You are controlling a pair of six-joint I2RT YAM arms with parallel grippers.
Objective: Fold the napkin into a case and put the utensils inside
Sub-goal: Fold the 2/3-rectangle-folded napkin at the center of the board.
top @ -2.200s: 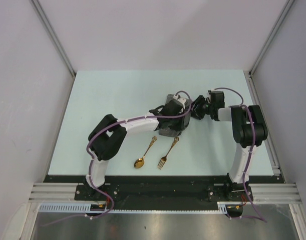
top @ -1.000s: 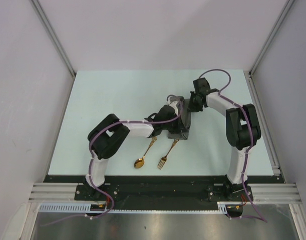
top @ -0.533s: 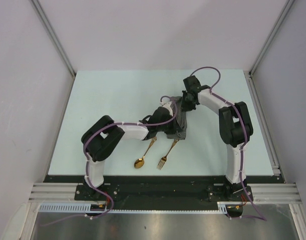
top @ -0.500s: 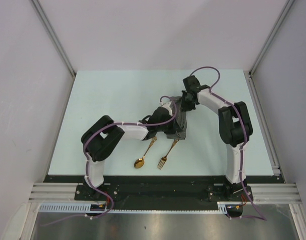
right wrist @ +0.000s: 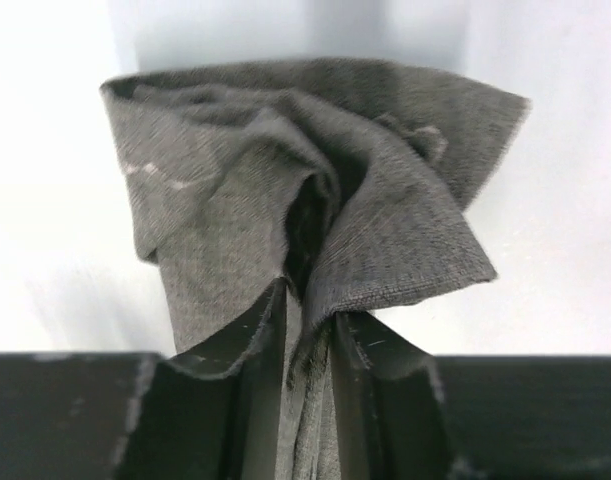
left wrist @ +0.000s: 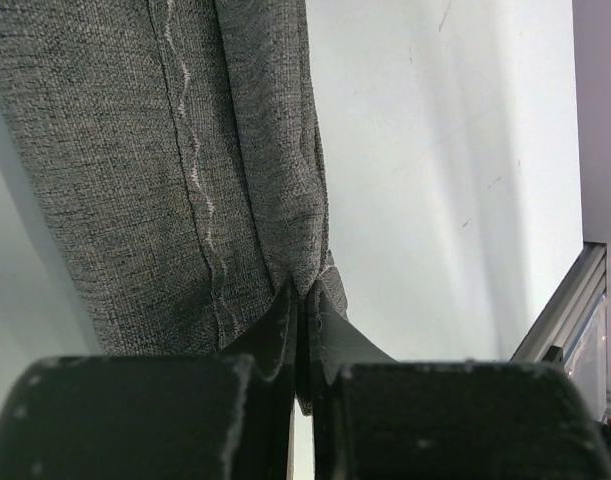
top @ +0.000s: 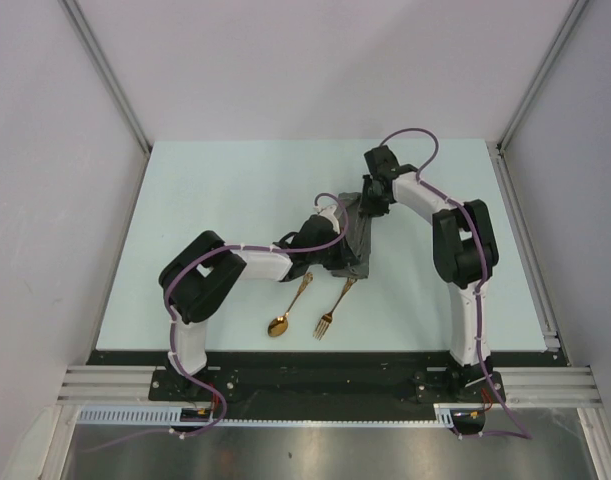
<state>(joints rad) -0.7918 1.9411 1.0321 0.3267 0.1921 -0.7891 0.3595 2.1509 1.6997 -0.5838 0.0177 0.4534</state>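
So, your left gripper (left wrist: pixel 305 298) is clamped tight on one edge of the napkin (top: pixel 357 250), and in its wrist view the cloth runs off toward 12 o'clock. From above, your right gripper (right wrist: pixel 307 305) sits at the napkin's 12 o'clock end. Its jaws are a crack apart with bunched cloth wedged between them, and I can't tell if it's actually pinching. The napkin's a narrow strip around the middle of the table (top: pixel 215 200). The spoon (top: pixel 288 307) lies at its 7 o'clock and the fork (top: pixel 336 305) at its 6 o'clock.
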